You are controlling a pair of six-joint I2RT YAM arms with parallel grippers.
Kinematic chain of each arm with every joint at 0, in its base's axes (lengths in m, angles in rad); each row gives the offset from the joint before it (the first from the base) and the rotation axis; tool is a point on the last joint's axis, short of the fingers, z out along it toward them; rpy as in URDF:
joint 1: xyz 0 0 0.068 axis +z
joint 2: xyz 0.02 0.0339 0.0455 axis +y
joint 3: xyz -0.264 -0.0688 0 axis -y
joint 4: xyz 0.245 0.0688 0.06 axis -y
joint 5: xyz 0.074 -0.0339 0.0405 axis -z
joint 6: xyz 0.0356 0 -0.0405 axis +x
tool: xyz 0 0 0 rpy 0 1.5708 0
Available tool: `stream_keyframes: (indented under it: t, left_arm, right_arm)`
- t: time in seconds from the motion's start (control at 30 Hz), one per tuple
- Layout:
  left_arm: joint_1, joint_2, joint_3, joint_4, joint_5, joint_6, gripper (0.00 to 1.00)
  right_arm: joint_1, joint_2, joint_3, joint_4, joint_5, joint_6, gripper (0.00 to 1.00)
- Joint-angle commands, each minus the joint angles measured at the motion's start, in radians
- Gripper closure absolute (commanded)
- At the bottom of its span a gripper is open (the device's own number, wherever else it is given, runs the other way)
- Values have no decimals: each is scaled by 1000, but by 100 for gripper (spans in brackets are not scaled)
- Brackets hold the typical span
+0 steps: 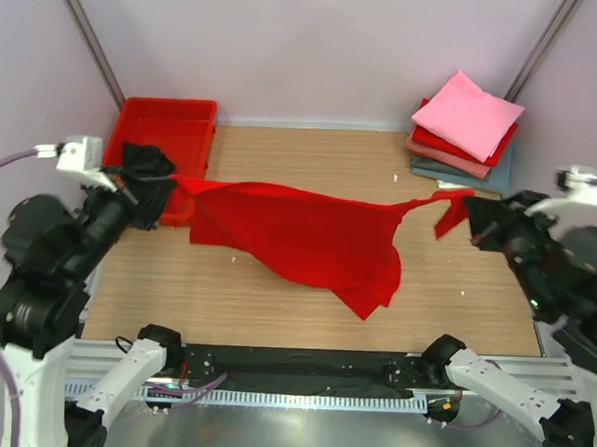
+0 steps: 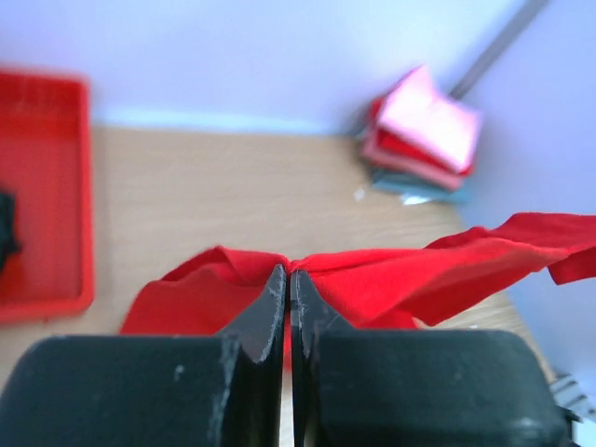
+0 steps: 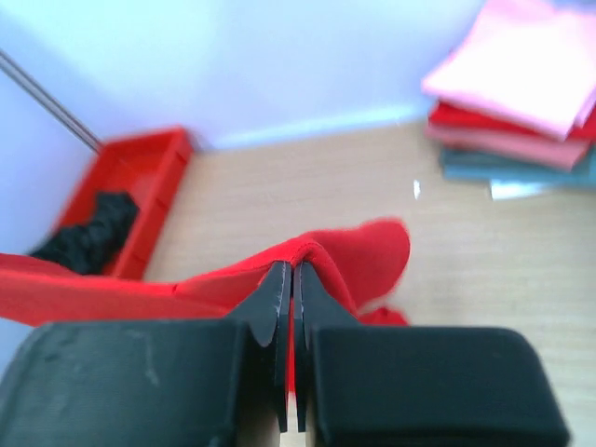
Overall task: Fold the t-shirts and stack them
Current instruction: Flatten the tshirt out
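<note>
Left wrist view showed the left gripper (image 2: 289,279) with its jaws pressed together on a pinch of the bright red t-shirt (image 2: 391,279). In the right wrist view, the right gripper (image 3: 291,277) was likewise clamped on a fold of the same cloth. From above, the shirt was seen stretched between the two arms, raised at both ends, while its middle hung in the air above the wooden table (image 1: 282,148) and bunched toward the right. A black t-shirt (image 1: 146,170) lay at the rim of the red tray (image 1: 173,137), just beside the left gripper. A stack of folded shirts (image 1: 464,127) sat at the far right corner. Only thin edges appeared to be held, so added tension could pull the cloth free. The uneven drape could also be laid down skewed, and the black t-shirt could be snagged.
</note>
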Motion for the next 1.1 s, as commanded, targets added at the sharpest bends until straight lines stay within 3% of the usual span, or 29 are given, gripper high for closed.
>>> stream_keyframes:
  t: [0.0,0.17,0.3,0.47,0.67,0.9,1.0,1.07]
  left_arm:
    - [-1,-58,55,82,164,36,100]
    - [2,-155,51,243,390,10,100]
    - [42,-220,61,348,439,-21,100]
    - [85,-211,127,391,477,-43,100]
    - [103,-168,149,405,370,-38,100]
    - [103,-4,21,323,168,-44,100]
    - [103,140,-36,273,73,-53,100]
    - [103,311,-57,251,2,-79,100]
  right_arm:
    - [2,-95,73,87,-46,-143,99]
    - [-25,-201,155,228,-193,-250,99]
    - [-105,-245,220,334,-338,-324,99]
    - [-215,-156,358,362,-504,-382,99]
    - [-242,-19,484,383,-427,-388,99]
    - [-242,336,455,374,-237,-390,99]
    - [-242,467,374,420,-141,-417,99]
    - [-248,638,364,448,-113,-431,99]
